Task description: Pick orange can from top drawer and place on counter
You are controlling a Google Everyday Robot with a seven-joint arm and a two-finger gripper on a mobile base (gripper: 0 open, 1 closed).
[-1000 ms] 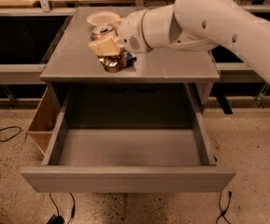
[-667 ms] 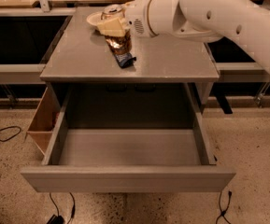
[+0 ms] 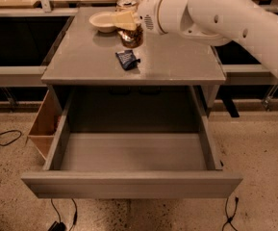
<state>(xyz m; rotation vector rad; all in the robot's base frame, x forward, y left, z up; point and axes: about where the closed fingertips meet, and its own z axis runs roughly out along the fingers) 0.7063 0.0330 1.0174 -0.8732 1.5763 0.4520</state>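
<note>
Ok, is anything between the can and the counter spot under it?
Nothing visible. The gripper holds the orange can upright over the back of the counter. A white bowl sits close beside it and a dark blue wrapper lies nearer the front edge; neither is under the can.

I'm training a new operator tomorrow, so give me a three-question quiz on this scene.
1. True or false: the top drawer holds the orange can.
2. The gripper is above: A the counter, B the floor, C the drawer.
3. Fill in: the small thing lying in front of the can is a dark blue ___.
Key: 1 false; 2 A; 3 wrapper.
</note>
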